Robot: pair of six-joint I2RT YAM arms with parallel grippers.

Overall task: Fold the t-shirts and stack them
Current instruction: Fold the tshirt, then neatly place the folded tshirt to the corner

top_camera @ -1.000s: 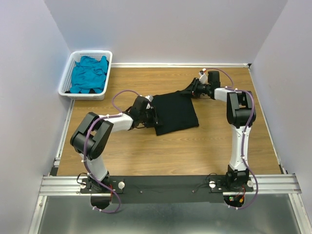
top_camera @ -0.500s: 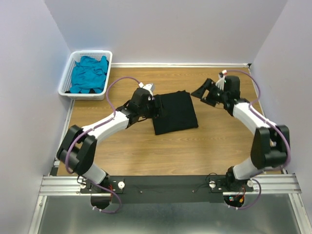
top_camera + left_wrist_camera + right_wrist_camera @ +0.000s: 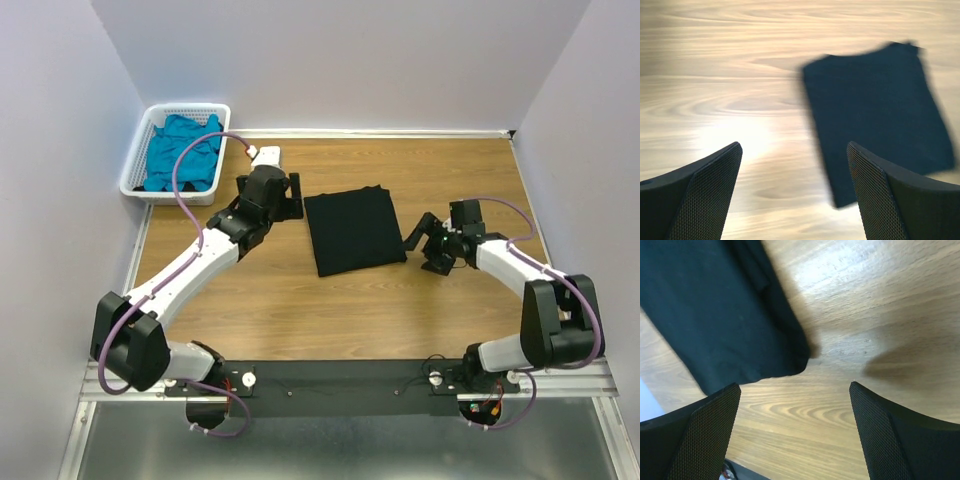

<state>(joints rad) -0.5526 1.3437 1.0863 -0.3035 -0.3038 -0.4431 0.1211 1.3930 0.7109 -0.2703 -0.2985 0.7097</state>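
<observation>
Top view first: the black tee (image 3: 353, 230) lies flat near the middle of the table (image 3: 300, 320), folded into a neat, slightly tilted rectangle, matte and dark against the warm wood grain. Nothing is touching it.

The left gripper (image 3: 288, 196) hangs just off the cloth at about 10 o'clock from it, jaws spread wide with nothing in them. Its wrist camera is smeared with blur, but you can make out two black pads (image 3: 705, 200) with a fine mesh texture, with bare wood between them and the dark rectangle beyond at 1 o'clock.

On the other side, the right gripper (image 3: 424, 236) sits at 3 o'clock from the tee, near its edge but apart from it. Its fingers are parted too, with only wood grain in the gap. That wrist view shows a soft, rounded corner of the black cloth and a thick rolled ridge running along the folded edge.

Up at 10 o'clock, in the far left corner, is the white slotted plastic basket (image 3: 172, 196), and the teal tee (image 3: 183, 152) is crumpled in a loose heap inside it.
</observation>
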